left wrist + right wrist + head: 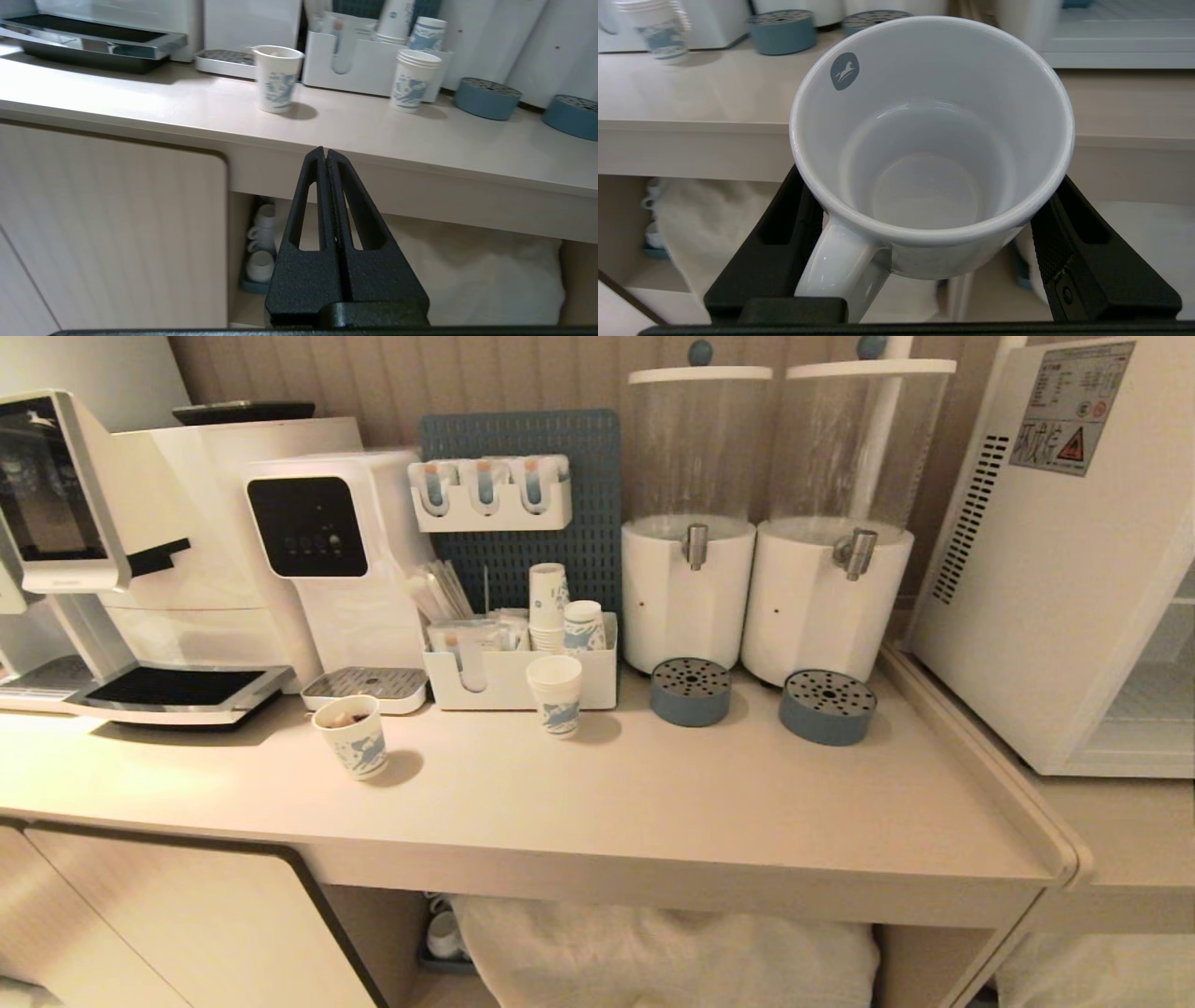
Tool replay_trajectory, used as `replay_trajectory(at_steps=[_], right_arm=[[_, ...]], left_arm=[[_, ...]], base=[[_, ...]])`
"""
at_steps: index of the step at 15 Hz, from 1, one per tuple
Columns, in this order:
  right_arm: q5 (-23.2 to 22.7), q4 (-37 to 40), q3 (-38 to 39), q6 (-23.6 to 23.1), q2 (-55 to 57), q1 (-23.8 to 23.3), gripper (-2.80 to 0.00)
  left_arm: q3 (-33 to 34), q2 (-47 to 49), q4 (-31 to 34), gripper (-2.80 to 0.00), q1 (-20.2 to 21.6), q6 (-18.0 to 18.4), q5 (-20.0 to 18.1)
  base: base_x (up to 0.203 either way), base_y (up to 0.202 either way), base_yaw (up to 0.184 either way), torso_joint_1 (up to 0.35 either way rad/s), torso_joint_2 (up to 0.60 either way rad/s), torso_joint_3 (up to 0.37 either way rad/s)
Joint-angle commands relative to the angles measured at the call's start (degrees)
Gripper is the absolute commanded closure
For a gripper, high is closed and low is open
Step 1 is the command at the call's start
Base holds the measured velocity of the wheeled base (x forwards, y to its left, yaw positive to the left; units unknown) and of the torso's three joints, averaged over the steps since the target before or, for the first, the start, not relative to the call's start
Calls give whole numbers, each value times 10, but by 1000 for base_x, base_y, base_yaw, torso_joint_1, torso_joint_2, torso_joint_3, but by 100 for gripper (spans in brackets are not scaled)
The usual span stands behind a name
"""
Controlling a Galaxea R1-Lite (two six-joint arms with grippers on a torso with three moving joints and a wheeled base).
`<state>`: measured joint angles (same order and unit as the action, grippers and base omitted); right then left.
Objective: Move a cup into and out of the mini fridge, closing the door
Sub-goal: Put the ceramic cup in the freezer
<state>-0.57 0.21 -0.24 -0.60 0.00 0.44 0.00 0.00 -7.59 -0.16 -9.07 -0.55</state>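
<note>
The cup (924, 140), a white mug with a loop handle and a small horse mark inside, is empty and held upright in the air before the counter's front edge. My right gripper (927, 196) is shut on it, one black finger (784, 219) on each side of its body. The handle points back toward the wrist. The mini fridge (1055, 569) stands at the far right, and shelves show at its front (1153, 681). I cannot tell how the door stands. My left gripper (325, 151) is shut on nothing, just below the counter edge. Neither arm shows in the head view.
Two printed paper cups (353, 735) (555, 695) stand on the counter (653, 803). Behind them are a white organiser (518, 677), two drink dispensers (688, 523) (840, 523) with blue drip trays (691, 691) (827, 707), and a coffee machine (168, 569). More white mugs (261, 242) sit under the counter.
</note>
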Motion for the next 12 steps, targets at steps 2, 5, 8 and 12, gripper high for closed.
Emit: replay_trajectory(at_steps=[2,5,8,12], right_arm=[[0,0,-1,0,1,0,0],[0,1,-1,0,1,0,0],[0,1,-1,0,1,0,0],[0,2,-1,0,1,0,0]], left_arm=[[23,-3,-1,0,0,-1,0],[23,-3,-1,0,0,-1,0],[23,-3,-1,0,0,-2,0],[23,-3,-1,0,0,-1,0]], base=[[0,-189,1,3,2,5],[0,-193,0,3,5,1],[0,-191,2,4,1,4],[0,-193,2,5,2,1]])
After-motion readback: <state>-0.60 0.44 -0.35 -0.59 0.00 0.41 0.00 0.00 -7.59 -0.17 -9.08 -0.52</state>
